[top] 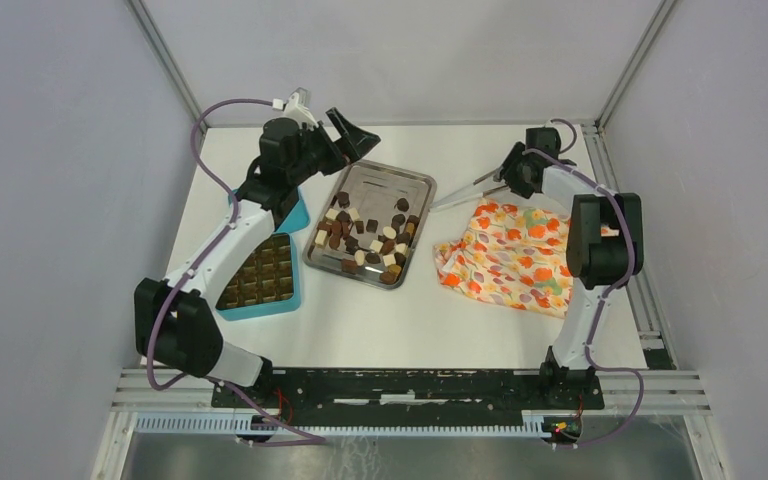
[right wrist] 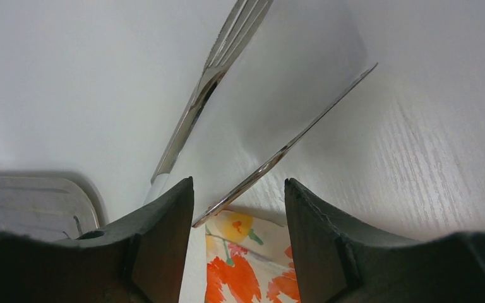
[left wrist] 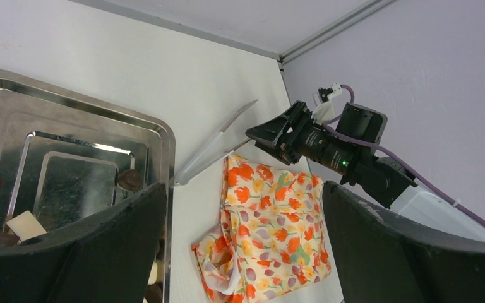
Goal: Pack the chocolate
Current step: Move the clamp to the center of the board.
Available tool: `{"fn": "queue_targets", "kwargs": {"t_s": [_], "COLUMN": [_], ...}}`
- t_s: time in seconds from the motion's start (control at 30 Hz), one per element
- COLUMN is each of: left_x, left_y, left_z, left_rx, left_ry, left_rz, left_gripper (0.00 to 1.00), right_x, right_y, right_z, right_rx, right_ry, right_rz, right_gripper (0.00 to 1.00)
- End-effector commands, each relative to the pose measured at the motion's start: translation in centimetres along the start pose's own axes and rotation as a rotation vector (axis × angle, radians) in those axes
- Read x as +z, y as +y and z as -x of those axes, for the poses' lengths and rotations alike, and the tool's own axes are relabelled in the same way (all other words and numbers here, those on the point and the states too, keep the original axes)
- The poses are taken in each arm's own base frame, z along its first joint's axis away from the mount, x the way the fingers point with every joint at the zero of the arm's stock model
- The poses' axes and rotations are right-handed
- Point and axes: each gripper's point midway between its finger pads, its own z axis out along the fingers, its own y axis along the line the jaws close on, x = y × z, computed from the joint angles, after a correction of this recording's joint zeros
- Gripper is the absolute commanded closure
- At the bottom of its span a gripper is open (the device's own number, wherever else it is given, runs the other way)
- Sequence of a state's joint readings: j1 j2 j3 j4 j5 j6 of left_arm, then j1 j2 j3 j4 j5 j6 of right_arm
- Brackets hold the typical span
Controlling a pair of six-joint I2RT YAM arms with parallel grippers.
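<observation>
White table (top: 400, 320) scene: right gripper (top: 502, 180) sat part open at metal tongs (top: 465, 192), which pointed at the tray (top: 388, 184). Left gripper (top: 355, 135) hung wide apart, empty, over the tray's far-left corner. Chocolate (top: 370, 240) lay loose in the tray, between the box (top: 260, 305) and the cloth (top: 510, 255).

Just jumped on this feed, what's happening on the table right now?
The right gripper is part open at metal tongs, joined end pointing at the right rim of the steel tray, next to the floral cloth. The chocolate pieces lie loose in the tray, mostly in its near half. The left gripper hangs open and empty near the tray's far left corner, its arm over the teal compartmented box. The box's visible compartments are empty.
</observation>
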State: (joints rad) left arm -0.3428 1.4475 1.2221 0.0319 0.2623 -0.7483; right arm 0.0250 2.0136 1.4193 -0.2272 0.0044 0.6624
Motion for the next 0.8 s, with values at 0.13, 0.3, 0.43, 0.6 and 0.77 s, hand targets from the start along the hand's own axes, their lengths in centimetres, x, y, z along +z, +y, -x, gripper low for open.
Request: {"fn": "queue_targets", "kwargs": {"t_s": [0.13,0.3,0.43,0.6,0.77], "left_x": [0.9,1.2,1.2,1.3,1.4], "left_y": [-1.9,-2.0,-2.1,-2.2,-2.3], "left_z": [1.6,1.3,1.2,1.3,1.1], "left_rx": [-0.024,-0.034,-0.034,-0.035,-0.036], "left_ry": [-0.027,-0.016,-0.014,-0.015,-0.011], "left_rz": [-0.036,-0.036,-0.033,-0.034,-0.035], "left_gripper": [0.03,0.04,0.04,0.04,0.04], "right_x": [1.4,1.9,2.2,2.4,2.5], "right_y": [-0.3,-0.4,-0.4,-0.6,-1.0], "right_z": [0.8,1.0,1.7,2.0,2.6], "right_rx": [0.031,0.029,0.023,0.030,0.017], "right_ry": [-0.027,-0.036,-0.054,-0.060,-0.072], "right_rz": [-0.036,-0.047,-0.052,-0.053,-0.052], "right_gripper": [0.43,0.45,0.47,0.54,0.61]}}
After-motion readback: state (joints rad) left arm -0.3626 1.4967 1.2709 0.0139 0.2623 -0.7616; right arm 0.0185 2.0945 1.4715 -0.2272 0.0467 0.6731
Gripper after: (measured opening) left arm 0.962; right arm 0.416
